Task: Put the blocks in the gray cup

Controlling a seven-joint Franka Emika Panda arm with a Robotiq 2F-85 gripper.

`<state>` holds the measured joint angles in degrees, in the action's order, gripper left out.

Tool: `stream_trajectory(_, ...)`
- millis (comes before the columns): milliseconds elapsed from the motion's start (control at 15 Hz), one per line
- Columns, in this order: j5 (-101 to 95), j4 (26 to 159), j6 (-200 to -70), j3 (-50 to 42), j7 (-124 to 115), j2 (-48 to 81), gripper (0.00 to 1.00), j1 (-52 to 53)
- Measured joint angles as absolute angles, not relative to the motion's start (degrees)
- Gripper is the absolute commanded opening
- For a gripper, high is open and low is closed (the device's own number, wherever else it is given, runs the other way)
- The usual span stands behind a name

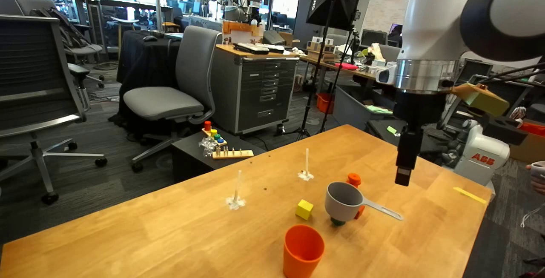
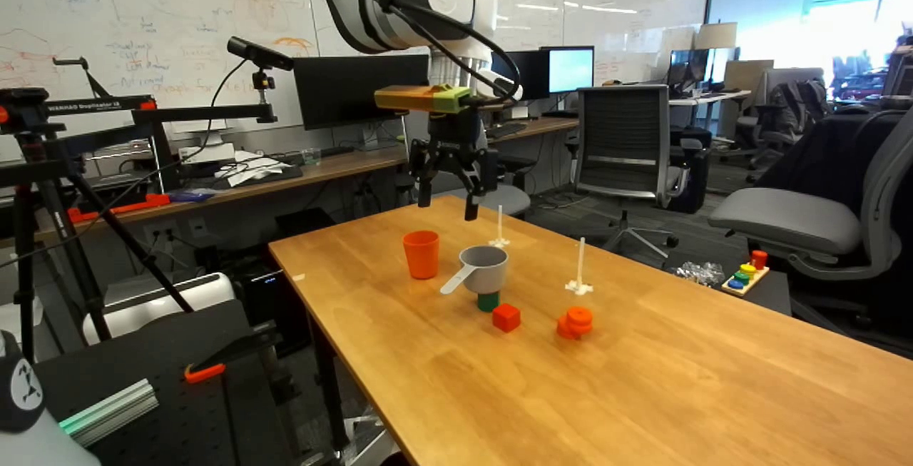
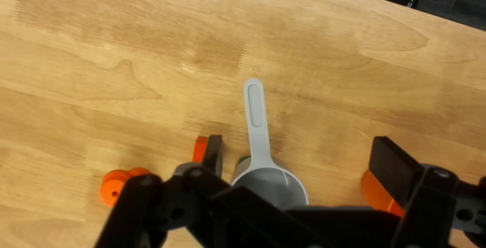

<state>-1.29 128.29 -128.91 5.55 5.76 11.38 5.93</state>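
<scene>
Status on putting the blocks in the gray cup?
Done: nothing evident; no block shows inside the gray cup, though part is hidden.
In hand: nothing; the gripper is open and empty above the table.
Left: the yellow block and red block on the table, and the green block under the gray cup. The orange piece may count too; can't tell.

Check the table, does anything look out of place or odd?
Yes: the gray cup seems perched on the green block instead of standing on the table. Both exterior views show green directly beneath it; odd, because that's the cup to be filled.
</scene>
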Motion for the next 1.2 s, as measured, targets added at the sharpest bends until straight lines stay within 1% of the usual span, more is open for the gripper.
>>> stream_trajectory(600, -1.6, 127.5, -129.4, 4.7, 5.8, 20.2, 1.0, 4.5)
stream_trajectory(1067, -3.9, 122.0, -129.7, 4.7, 5.6, 27.6, 1.0, 4.8)
stream_trajectory(1133, -4.3, 121.0, -129.7, 4.7, 5.5, 28.5, 0.75, 4.9)
stream_trajectory(1200, -4.7, 120.1, -129.7, 4.7, 5.5, 29.3, 0.73, 5.0)
